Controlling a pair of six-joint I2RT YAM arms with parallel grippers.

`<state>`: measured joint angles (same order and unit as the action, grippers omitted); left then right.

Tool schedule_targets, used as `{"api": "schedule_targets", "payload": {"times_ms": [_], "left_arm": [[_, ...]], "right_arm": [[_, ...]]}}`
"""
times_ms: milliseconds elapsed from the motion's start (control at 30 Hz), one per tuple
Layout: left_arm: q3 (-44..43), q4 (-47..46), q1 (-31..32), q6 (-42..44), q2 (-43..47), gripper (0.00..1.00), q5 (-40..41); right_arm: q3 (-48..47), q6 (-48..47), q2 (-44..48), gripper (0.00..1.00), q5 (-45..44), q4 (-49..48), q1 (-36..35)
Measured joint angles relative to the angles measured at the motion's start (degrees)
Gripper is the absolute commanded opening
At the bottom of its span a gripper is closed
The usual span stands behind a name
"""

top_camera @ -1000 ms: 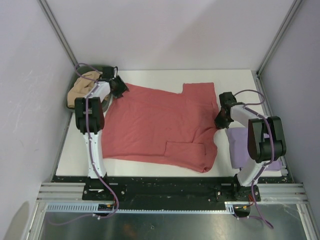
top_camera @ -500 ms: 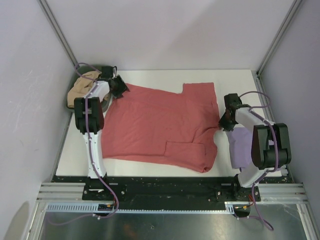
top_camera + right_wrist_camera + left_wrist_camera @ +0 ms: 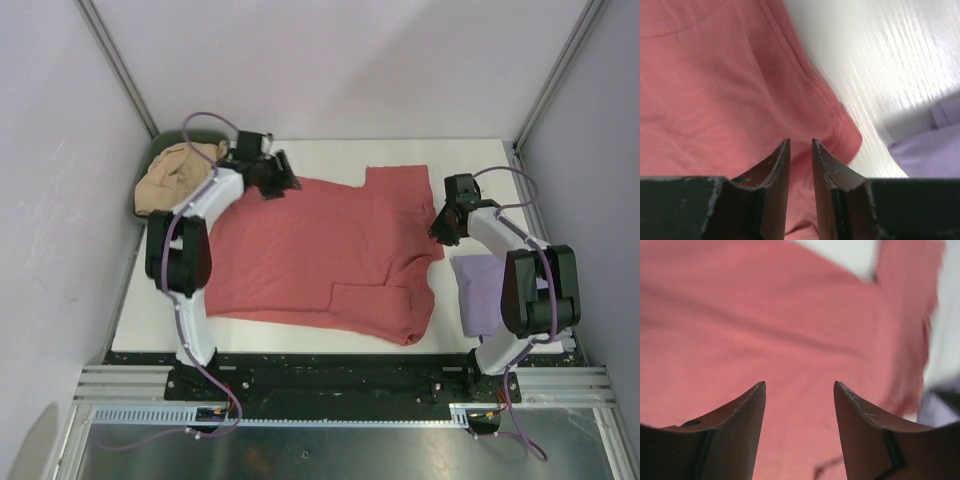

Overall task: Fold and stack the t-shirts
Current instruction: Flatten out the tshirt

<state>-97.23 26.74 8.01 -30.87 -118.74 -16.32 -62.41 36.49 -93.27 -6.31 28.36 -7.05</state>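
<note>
Only overhead view shows tan tee (image 3: 170, 178); wrist views, red tee (image 3: 790, 315).

Left claw (image 3: 799, 385) wide, right claw (image 3: 801, 142) ajar

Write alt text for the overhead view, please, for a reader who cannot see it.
A large red t-shirt lies spread on a white table, the left gripper over its far left corner and the right gripper at its right edge. A crumpled tan shirt sits far left, a lavender shirt near right.
</note>
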Motion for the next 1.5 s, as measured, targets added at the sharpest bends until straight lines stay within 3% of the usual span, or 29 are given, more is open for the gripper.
{"api": "schedule_targets", "payload": {"times_ms": [100,233,333,600,1000,1233,1500], "left_arm": [[9.77,-2.10,12.11,0.52,9.97,0.57,-0.46],[18.21,-3.85,26.25,1.49,16.81,0.55,-1.90],[21.31,-3.98,34.40,2.25,17.55,0.53,-2.36],[20.20,-4.52,48.28,3.78,12.74,0.50,-2.60],[12.72,-5.29,55.06,5.31,1.84,0.47,-2.82],[13.33,-5.27,56.06,5.44,-1.40,0.41,-3.48],[18.12,-7.80,56.19,5.51,0.79,0.40,-6.64]], "right_arm": [[-1.11,0.39,-3.17,0.27,1.79,-2.05,1.01],[-1.60,1.11,-6.56,0.25,3.96,-3.74,2.43],[-1.68,1.31,-8.04,0.24,4.72,-4.13,3.34],[-1.81,1.42,-9.84,0.23,6.40,-4.59,4.81],[-1.95,1.40,-10.56,0.21,6.82,-4.72,4.92],[-2.08,1.38,-10.78,0.21,6.80,-4.70,4.94],[-2.45,1.07,-11.08,0.21,6.14,-4.24,5.75]]}}
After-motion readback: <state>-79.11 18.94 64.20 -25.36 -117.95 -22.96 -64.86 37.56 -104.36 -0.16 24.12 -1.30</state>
